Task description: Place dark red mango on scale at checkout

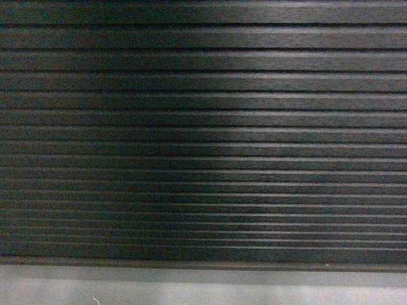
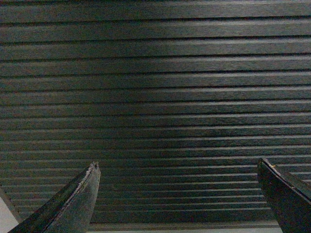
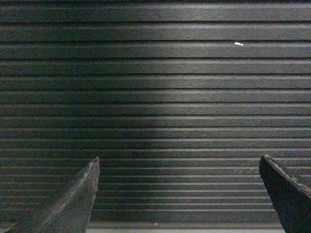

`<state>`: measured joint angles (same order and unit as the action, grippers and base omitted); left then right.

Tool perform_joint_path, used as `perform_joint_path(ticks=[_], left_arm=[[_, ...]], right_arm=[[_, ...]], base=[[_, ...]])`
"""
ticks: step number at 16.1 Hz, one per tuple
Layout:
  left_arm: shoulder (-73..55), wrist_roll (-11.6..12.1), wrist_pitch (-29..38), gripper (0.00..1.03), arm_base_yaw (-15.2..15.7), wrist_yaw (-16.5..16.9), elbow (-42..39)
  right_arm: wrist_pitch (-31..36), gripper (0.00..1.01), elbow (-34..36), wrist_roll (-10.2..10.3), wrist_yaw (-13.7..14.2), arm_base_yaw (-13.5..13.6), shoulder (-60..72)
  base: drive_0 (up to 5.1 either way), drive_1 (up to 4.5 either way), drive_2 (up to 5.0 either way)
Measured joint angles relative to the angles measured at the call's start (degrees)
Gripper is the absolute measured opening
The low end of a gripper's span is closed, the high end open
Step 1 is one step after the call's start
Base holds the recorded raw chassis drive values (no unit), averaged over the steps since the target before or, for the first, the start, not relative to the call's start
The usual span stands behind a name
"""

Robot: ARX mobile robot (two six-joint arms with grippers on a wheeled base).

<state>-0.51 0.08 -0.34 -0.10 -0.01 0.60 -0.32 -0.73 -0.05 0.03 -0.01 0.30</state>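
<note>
The slatted dark front of the checkout (image 1: 203, 127) is filling nearly all of every view, its horizontal ribs running edge to edge; no table top is showing in any of them, and the dark red mango and the scale are appearing in none of the three views. The head view alone is showing a broad band of the grey plinth (image 1: 203, 286) along the bottom; the wrist views are catching only a thin pale sliver of it below the slats. The left wrist view is showing one left pincer (image 2: 178, 167), its two dark fingers (image 2: 73, 204) standing wide apart with nothing between them; the right wrist view is showing one right pincer (image 3: 179, 161), likewise spread and holding nothing. Only the right wrist view is showing a single small white mark (image 3: 238, 44) on an upper slat.
</note>
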Motion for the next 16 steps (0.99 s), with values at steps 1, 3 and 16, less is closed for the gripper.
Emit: perform_joint_path(ticks=[1,3,16], left_arm=[[0.0,0.0,0.02,0.98,0.0,0.0,0.0],[0.0,0.0,0.07,0.98,0.0,0.0,0.0],[0.0,0.0,0.13,0.98,0.0,0.0,0.0]], right_arm=[[0.04,0.98,0.0,0.0,-0.02,0.0,0.0],[0.02,0.98,0.0,0.0,-0.02,0.0,0.0],[0.04,0.98,0.0,0.0,-0.02,0.0,0.0]], base=[[0.0,0.0,0.0],[0.0,0.0,0.0],[0.0,0.0,0.0]])
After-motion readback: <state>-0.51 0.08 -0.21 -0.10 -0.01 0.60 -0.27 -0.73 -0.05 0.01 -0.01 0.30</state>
